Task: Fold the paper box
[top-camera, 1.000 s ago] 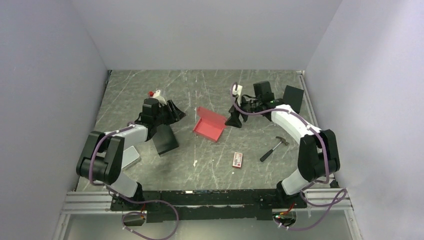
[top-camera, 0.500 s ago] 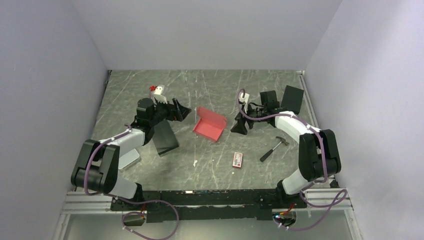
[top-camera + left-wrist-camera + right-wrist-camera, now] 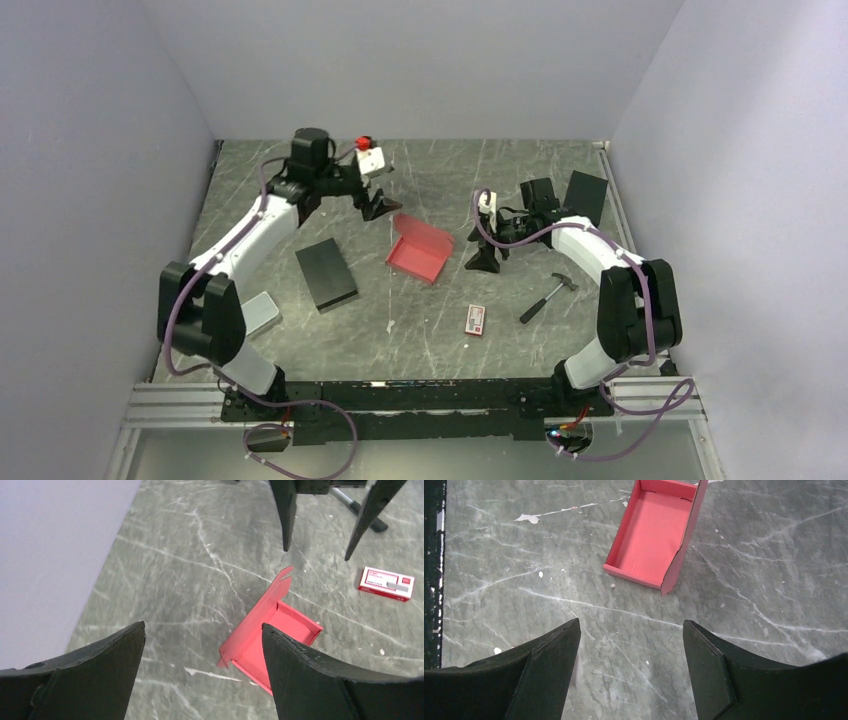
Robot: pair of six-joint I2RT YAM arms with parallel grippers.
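the paper box (image 3: 419, 250) is seen lying near the middle of the tabletop (image 3: 420, 170), between the two arms and touched by neither. its tray is already formed, with low walls raised, while the lid panel is stood nearly upright along the long edge farther from the arm bases, as is shown most plainly in the right wrist view. the left hand (image 3: 380, 207) is held released, its fingers spread wide with nothing between them, and is poised just beyond the box's far left corner, behind the lid. the right hand (image 3: 485, 262) is likewise released and empty, pointed more level than down, well above the tabletop just beside the box's right end. a black rectangular box (image 3: 326, 274), a red-and-white printed packet (image 3: 476, 319) and a small hammer (image 3: 548, 296) are left lying apart from the work. the step in hand is judged to be the closing of the lid, the tray being taken as finished. for the next move, the upright panel would need to be pressed from behind and swung down over the tray by one hand while the tray is steadied by the other, since thin card is expected to slide or buckle if pushed unsupported.
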